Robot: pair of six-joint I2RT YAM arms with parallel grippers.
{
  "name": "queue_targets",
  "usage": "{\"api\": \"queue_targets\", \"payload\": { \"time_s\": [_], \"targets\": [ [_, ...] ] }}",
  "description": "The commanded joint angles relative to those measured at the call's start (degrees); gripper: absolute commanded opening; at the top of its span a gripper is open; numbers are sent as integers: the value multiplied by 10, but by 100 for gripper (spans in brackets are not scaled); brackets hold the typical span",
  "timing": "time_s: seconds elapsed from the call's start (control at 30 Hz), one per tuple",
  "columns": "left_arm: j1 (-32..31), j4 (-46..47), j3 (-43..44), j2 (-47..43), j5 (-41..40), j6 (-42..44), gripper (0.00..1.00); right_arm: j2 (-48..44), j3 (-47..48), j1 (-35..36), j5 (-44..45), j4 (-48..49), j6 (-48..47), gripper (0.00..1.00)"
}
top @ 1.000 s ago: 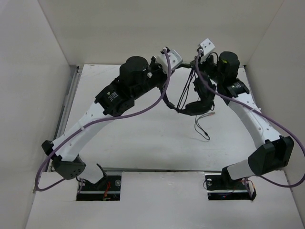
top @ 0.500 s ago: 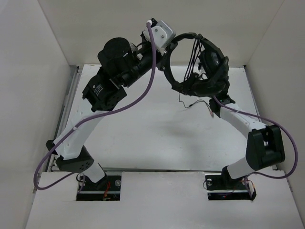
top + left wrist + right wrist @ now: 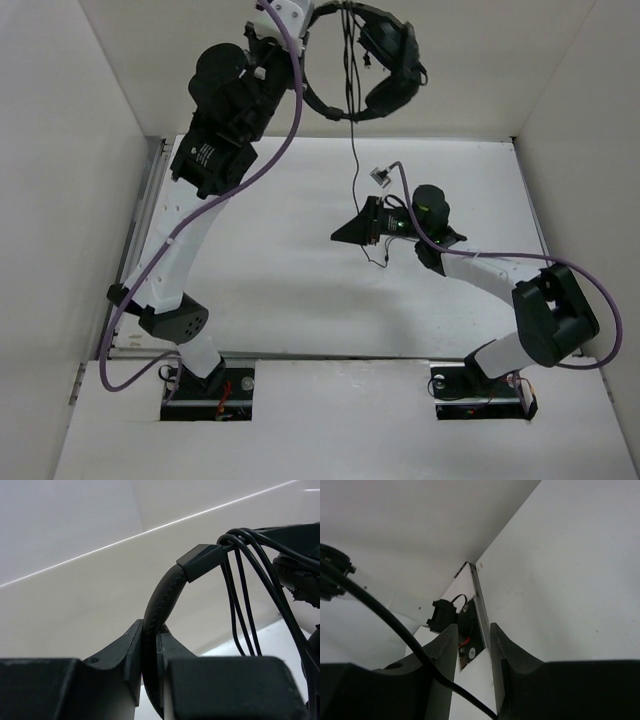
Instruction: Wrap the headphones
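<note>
My left gripper point(image 3: 308, 48) is raised high at the back, shut on the black headphones point(image 3: 390, 85) by the padded headband point(image 3: 162, 592). In the left wrist view the gripper point(image 3: 150, 630) has the band clamped between its fingers. Several turns of the thin cable point(image 3: 235, 580) loop over the headband slider. One strand of the cable point(image 3: 353, 150) hangs down to the table beside my right gripper point(image 3: 345, 235), which is low and points left. In the right wrist view this gripper point(image 3: 474, 630) has a narrow gap, and the cable point(image 3: 380, 611) crosses its left finger point(image 3: 437, 665) without being pinched.
White walls enclose the white table point(image 3: 250, 260). A metal rail point(image 3: 140, 230) runs along the table's left edge. Purple robot cables point(image 3: 290, 110) trail from both arms. The left arm's base mount point(image 3: 442, 616) shows past the right fingers.
My left arm has lifted the headphones higher and toward the back wall. My right gripper has left the headphones and dropped low over the table; the cable now hangs down straight.
</note>
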Motion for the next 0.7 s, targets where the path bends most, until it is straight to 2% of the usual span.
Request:
{"api": "queue_targets", "payload": {
  "time_s": [0.0, 0.1, 0.27, 0.3, 0.4, 0.5, 0.57, 0.67],
  "targets": [
    [40, 96, 30, -4, -57, -21, 1, -32, -9, 16, -31, 38, -13, 36],
    [76, 110, 17, 3, -72, -15, 0, -42, -11, 22, -46, 19, -39, 29],
    [116, 167, -43, 11, -96, 18, 0, -58, 13, 40, -80, -45, -99, 3],
    [123, 183, -57, 13, -104, 27, 0, -62, 21, 47, -82, -69, -117, 1],
    [131, 216, -80, 30, -129, 44, 0, -65, 63, 68, -70, -183, -202, 0],
    [132, 221, -89, 48, -146, 56, 0, -65, 129, 92, -26, -338, -335, 0],
    [129, 224, -110, 55, -153, 67, 0, -66, 193, 109, 28, -459, -453, 0],
    [127, 240, -172, 49, -160, 87, 0, -70, 294, 117, 132, -590, -609, 0]
  ]
}}
